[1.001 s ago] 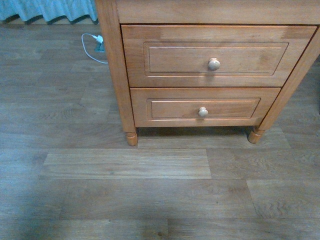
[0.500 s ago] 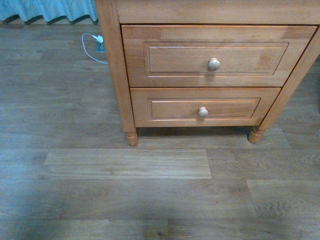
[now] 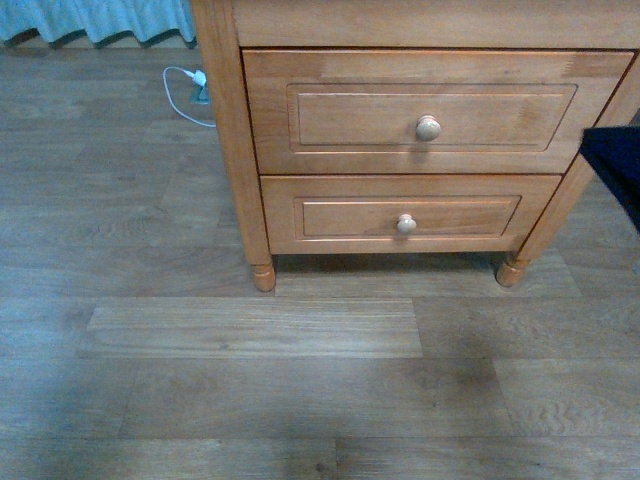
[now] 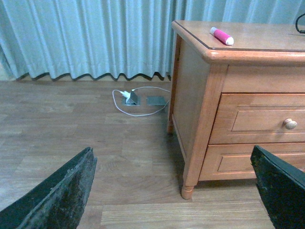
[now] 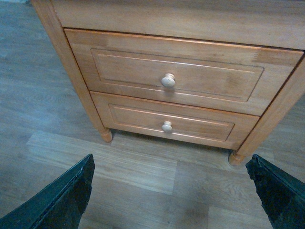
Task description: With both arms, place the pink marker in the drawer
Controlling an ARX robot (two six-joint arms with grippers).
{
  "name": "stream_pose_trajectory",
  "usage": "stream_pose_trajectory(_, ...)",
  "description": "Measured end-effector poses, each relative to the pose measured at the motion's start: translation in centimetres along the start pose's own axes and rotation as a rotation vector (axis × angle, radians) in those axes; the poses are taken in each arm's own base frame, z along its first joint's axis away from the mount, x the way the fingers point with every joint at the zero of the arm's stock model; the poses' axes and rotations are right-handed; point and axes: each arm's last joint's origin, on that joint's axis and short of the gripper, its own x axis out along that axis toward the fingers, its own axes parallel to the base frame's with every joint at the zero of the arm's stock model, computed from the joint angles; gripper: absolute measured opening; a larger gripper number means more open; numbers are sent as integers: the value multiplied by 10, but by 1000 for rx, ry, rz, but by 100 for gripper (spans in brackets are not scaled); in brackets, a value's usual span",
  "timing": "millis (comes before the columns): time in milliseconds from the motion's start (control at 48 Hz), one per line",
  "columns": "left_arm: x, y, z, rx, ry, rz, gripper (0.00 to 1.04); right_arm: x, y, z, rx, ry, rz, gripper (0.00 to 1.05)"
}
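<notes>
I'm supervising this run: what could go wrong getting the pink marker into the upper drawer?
The pink marker lies loose on the nightstand top, so a nudge may roll it off. The upper drawer is shut; its round knob may slip from the open right gripper. The lower drawer looks alike and might get pulled instead.

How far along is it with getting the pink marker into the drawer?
Nothing looks done yet. The pink marker lies on top of the nightstand, and the drawer is shut. Nothing is in hand: both arms' jaws stand open and empty, away from the knob. Left to do: open the drawer, pick up the pink marker and put it inside.
</notes>
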Motion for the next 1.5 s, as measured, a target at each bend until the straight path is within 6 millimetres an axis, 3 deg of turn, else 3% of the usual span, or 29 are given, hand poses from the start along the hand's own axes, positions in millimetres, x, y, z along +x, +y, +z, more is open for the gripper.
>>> stream_pose_trajectory(396,0,0,0,0,0,0,99,84,26,25,-22,29,-74,96)
stream_pose_trajectory(584,0,0,0,0,0,0,99,141,35,20,-27,93,-103,96)
stream_pose_trajectory(918,0,0,0,0,0,0,99,222,22,2,3,127,-188,96)
stream_pose_trajectory(1147,0,0,0,0,0,0,99,246,9,-16,1,161,-217,96)
stream_pose_trajectory(1501,0,0,0,0,0,0,99,263,7,-18,4,138,-216,96)
